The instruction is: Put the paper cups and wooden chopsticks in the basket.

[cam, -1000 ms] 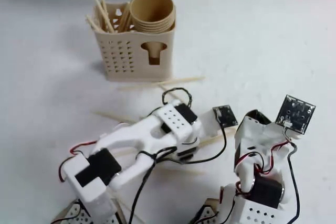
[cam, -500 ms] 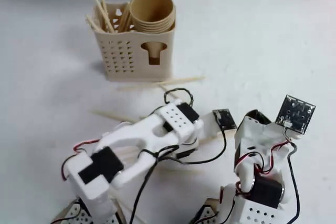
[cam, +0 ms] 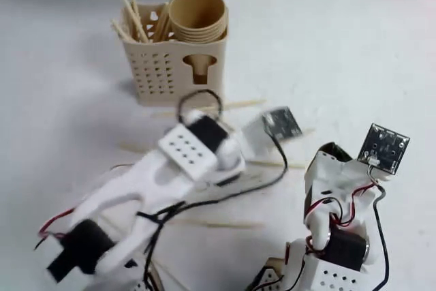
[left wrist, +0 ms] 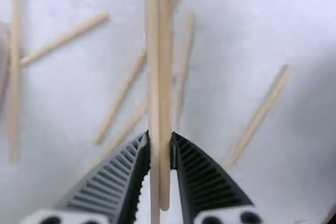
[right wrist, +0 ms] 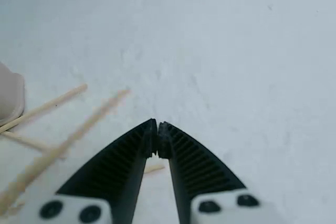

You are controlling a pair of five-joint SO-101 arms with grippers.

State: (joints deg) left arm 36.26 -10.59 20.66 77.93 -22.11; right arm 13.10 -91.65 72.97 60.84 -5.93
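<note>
Two wooden chopsticks [left wrist: 159, 51], held as a pair: they lie side by side, pinched between the ribbed jaws of the left gripper [left wrist: 159, 141], and run straight out ahead of it. They appear to be clear of the table [cam: 340, 52].

- Handling, by judgement: light, stiff, thin and smooth. Two sticks in one pinch may roll against each other or pivot. A hold near mid-length should keep them level, while a hold near one end leaves a long lever that can swing.
- Several loose chopsticks [cam: 218, 223]: scattered flat on the table between the arms and the basket. One [cam: 235, 105] lies just in front of the basket. Low and thin, they are likely hard to get the jaws under.
- One basket [cam: 157, 73]: perforated, upright, at the far side of the table.
  - A stack of nested paper cups [cam: 197, 15] stands upright on one side of it.
  - A bundle of chopsticks [cam: 136, 15] leans and fans above the rim on the other side.
- Right gripper [right wrist: 157, 129]: jaws pressed together on nothing, low over bare table, well apart from the basket.
</note>
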